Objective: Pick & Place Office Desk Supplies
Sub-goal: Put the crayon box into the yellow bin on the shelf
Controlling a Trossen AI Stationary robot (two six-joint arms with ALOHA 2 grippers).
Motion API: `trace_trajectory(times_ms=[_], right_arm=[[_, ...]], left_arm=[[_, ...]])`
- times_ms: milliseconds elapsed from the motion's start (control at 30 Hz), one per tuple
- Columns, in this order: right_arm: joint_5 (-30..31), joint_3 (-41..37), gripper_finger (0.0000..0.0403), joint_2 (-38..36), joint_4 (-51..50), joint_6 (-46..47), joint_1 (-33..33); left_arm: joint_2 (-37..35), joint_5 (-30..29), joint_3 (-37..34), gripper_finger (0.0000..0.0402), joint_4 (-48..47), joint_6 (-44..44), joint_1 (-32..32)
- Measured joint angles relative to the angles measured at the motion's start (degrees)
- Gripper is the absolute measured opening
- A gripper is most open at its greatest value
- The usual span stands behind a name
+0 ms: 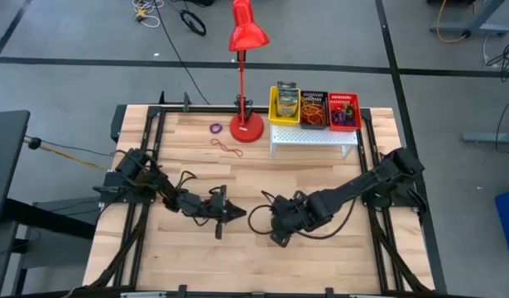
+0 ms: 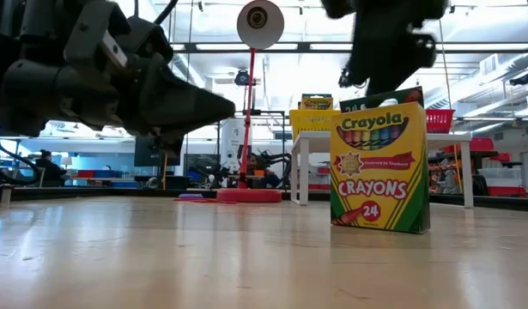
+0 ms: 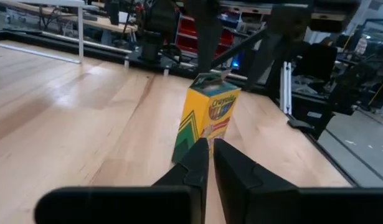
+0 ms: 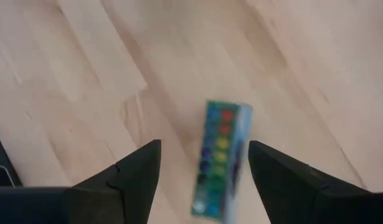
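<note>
Right wrist view: crayon box (image 4: 219, 160) (upright) below spread right pincer (image 4: 203, 165).

Wooden table (image 1: 196, 248), upright crayon box (image 2: 380, 169), red lamp (image 1: 247, 127), white stand (image 1: 314, 136), rubber bands (image 1: 226, 147)

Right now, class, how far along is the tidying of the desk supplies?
Done: the yellow bin on the white stand already holds crayon boxes, the black bin rubber bands. In hand: nothing; one crayon box stands upright on the table, the right pincer open above it, the left pincer shut nearby. Left: that box, plus loose bands by the lamp.
</note>
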Motion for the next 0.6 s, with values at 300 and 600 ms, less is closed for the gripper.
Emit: trace_trajectory(times_ms=[300, 600], right_arm=[[-3.5, 0.0, 0.0213, 3.8, -2.5, -2.4, -1.3], [-4.7, 0.4, 0.0101, 4.0, -3.1, -6.2, -1.7]], left_arm=[[-0.1, -0.9, -2.0, 0.0025, 3.7, 0.1, 1.3], [-5.0, -1.0, -10.5, 0.0007, 3.4, -2.4, 8.2]])
